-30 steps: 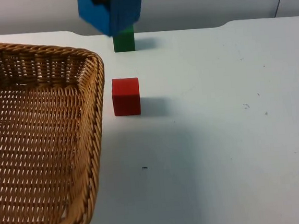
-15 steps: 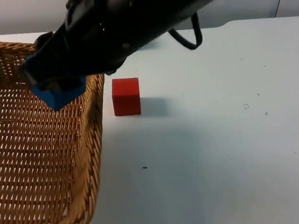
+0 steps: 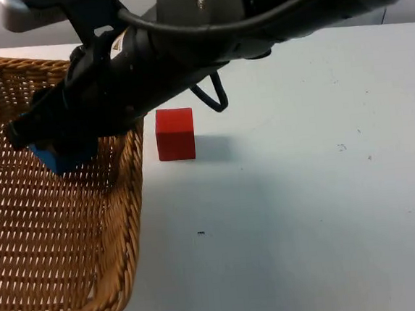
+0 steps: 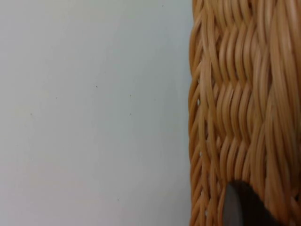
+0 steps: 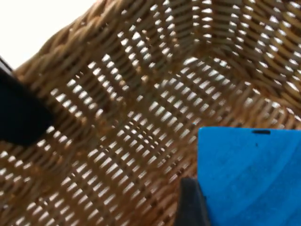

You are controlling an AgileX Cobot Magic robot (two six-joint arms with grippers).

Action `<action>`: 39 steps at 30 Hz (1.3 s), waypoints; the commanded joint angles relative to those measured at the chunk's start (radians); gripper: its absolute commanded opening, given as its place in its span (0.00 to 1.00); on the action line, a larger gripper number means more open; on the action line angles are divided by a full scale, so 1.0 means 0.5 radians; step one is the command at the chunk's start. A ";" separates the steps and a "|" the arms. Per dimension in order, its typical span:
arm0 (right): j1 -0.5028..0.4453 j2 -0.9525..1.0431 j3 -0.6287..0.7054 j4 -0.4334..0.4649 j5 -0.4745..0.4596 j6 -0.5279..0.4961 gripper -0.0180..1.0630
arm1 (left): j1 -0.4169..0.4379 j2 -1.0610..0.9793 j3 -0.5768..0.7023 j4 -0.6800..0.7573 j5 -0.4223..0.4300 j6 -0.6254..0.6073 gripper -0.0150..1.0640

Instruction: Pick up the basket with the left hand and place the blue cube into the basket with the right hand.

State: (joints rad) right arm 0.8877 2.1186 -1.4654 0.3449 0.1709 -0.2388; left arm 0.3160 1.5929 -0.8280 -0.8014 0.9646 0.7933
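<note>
the right pincer (image 3: 56, 148) is clamped on the blue cube (image 3: 64, 156) inside the basket (image 3: 130, 228), low over the weave so a release should drop it gently, while the left pincer (image 4: 244, 207) grips the basket's wall to steady it.

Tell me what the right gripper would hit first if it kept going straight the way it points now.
Probably the woven floor of the basket. The right gripper, shut on the blue cube, points down into the basket, so the cube would likely touch the weave first. How far above the floor it hangs is unclear.
</note>
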 commanded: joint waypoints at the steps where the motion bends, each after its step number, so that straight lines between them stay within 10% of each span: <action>1: 0.010 0.019 -0.067 0.005 0.039 0.008 0.06 | 0.003 -0.007 -0.016 -0.068 0.029 0.003 0.01; 8: 0.010 0.047 -0.123 0.005 0.080 0.008 0.52 | 0.003 -0.007 -0.016 -0.068 0.024 0.003 0.01; 15: 0.010 0.020 -0.123 -0.002 0.084 0.008 0.77 | 0.003 -0.007 -0.016 -0.068 0.018 0.003 0.01; 28: 0.010 -0.502 -0.041 -0.480 0.249 -0.009 0.63 | 0.003 0.001 -0.016 -0.068 -0.026 0.003 0.01; 39: 0.005 -1.125 0.664 -0.592 -0.005 -0.009 0.63 | 0.003 0.145 -0.016 -0.082 -0.054 0.038 0.01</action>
State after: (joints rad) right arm 0.8877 1.6037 -1.1716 0.0550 0.2097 -0.2379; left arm 0.3160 1.6678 -0.8280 -0.8038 0.9278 0.8051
